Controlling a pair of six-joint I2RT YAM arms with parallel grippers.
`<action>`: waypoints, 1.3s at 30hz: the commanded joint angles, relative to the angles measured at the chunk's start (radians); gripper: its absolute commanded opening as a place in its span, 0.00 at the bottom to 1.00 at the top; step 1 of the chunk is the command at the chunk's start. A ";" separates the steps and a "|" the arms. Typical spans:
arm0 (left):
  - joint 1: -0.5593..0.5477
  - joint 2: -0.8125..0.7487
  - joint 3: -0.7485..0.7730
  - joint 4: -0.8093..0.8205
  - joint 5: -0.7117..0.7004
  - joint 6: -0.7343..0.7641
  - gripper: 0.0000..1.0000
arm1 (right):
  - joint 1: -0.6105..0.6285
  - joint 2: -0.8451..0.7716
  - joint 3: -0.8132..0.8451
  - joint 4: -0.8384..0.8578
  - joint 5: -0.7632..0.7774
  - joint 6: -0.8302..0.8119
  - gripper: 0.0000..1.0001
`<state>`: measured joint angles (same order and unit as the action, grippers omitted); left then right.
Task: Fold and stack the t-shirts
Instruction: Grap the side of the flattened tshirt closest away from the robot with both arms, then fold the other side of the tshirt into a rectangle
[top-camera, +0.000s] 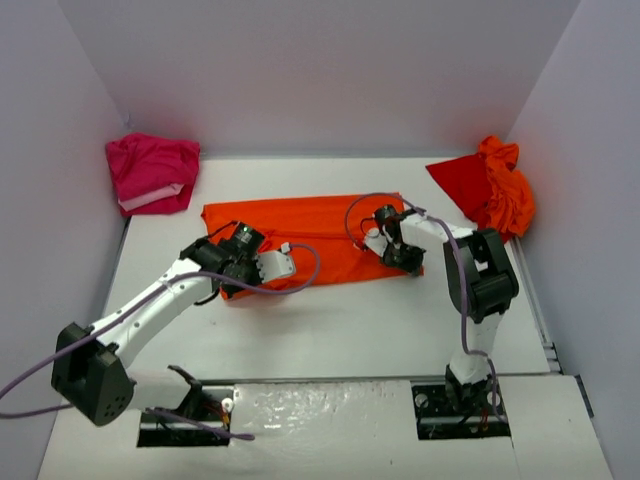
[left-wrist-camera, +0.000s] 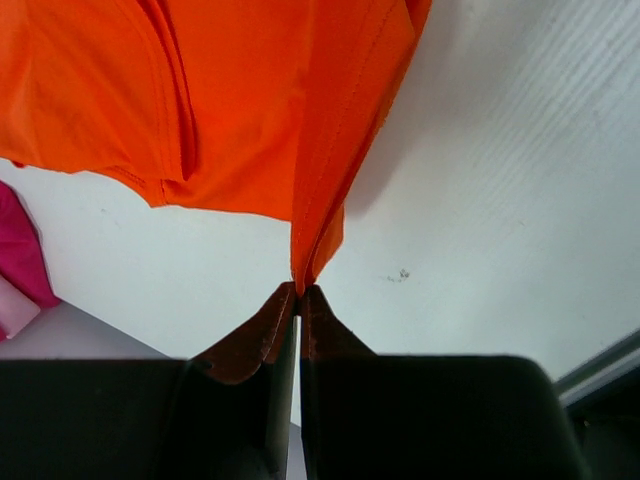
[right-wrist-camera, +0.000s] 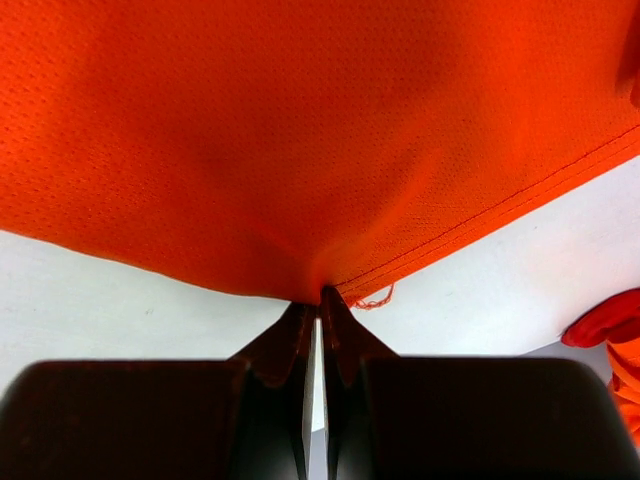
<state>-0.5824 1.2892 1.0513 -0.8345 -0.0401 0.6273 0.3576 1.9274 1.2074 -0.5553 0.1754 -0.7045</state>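
Observation:
An orange t-shirt (top-camera: 310, 235) lies spread flat across the middle of the table. My left gripper (left-wrist-camera: 299, 288) is shut on a pinched fold at the shirt's near left corner (left-wrist-camera: 310, 250), which it lifts slightly; in the top view that gripper (top-camera: 232, 283) sits at the corner. My right gripper (right-wrist-camera: 320, 292) is shut on the hemmed near right edge of the same shirt (right-wrist-camera: 300, 150), and shows in the top view (top-camera: 408, 265) at that corner. A magenta pink t-shirt (top-camera: 152, 172) lies folded at the back left. A red and an orange t-shirt (top-camera: 490, 185) lie heaped at the back right.
White walls (top-camera: 320, 70) enclose the table at the back and on both sides. The pink shirt's edge (left-wrist-camera: 20, 255) shows at the left of the left wrist view. A bit of the red-orange heap (right-wrist-camera: 605, 320) shows at the right of the right wrist view. Cables (top-camera: 300, 285) loop over the shirt.

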 joint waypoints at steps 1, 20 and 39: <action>0.011 -0.080 0.079 -0.159 0.040 0.014 0.00 | 0.014 -0.084 -0.074 -0.031 -0.057 0.032 0.00; 0.004 -0.164 0.187 -0.455 0.096 0.044 0.00 | 0.197 -0.360 -0.088 -0.156 -0.027 0.114 0.00; 0.143 0.043 0.280 -0.015 -0.106 0.178 0.00 | 0.019 -0.002 0.340 -0.112 0.021 -0.009 0.00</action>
<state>-0.4952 1.3260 1.2690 -0.9824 -0.1126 0.7582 0.4100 1.9041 1.4744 -0.6605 0.1722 -0.6845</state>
